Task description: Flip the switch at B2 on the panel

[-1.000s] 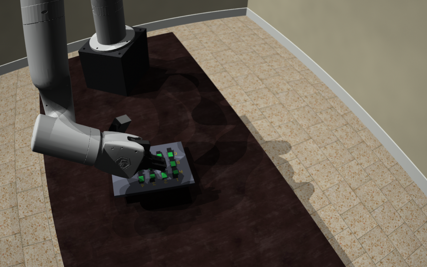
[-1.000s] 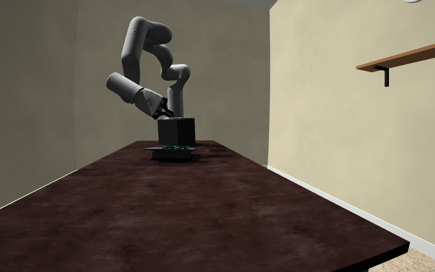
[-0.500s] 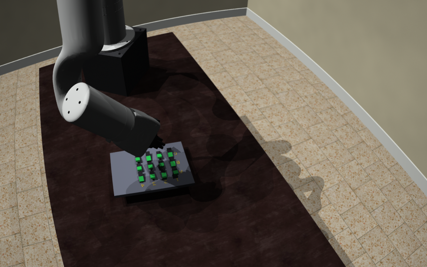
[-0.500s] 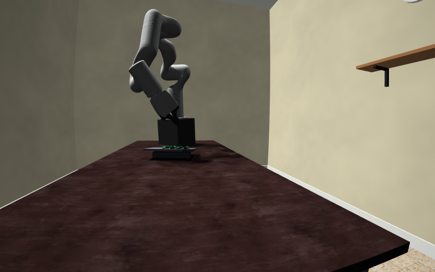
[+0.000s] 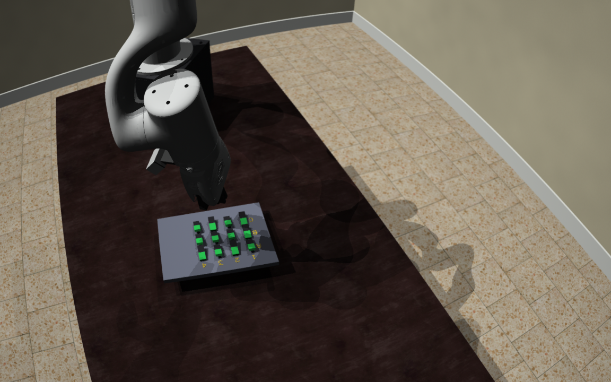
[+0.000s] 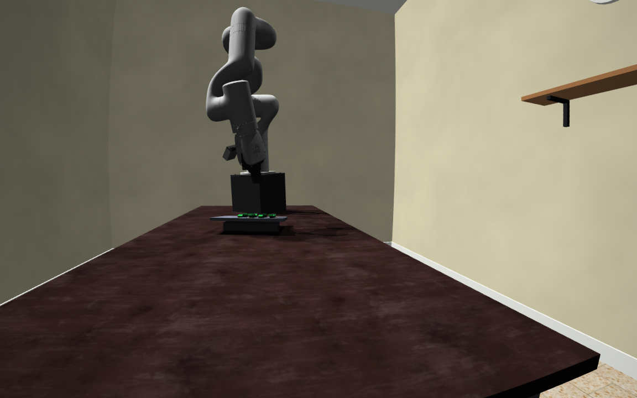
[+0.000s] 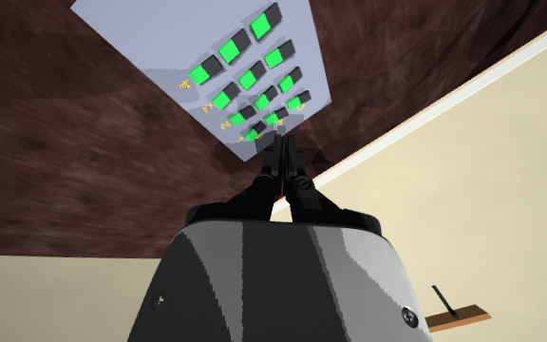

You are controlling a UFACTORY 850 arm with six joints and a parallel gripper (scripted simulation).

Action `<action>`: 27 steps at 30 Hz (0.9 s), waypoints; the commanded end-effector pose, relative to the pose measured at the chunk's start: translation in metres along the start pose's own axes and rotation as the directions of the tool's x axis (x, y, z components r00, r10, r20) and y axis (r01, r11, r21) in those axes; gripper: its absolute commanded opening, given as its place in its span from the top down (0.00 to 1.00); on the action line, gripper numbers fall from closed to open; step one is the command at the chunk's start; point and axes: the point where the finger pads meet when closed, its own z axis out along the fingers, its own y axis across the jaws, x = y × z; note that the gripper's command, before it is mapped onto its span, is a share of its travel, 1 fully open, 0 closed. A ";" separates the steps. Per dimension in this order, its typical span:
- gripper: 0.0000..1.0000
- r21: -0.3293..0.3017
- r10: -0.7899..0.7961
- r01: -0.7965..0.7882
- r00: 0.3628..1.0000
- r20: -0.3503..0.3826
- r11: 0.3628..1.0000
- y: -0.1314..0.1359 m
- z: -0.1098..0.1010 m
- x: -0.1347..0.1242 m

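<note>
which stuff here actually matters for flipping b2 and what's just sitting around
For the job:
- switch panel
- B2 switch
- gripper, shut, holding nothing

Just there:
- the other eleven switches, to be left alone
- wall shelf
- dark table
</note>
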 end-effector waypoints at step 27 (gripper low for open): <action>1.00 0.219 -0.440 0.474 0.878 -0.187 0.853 0.006 -0.015 -0.022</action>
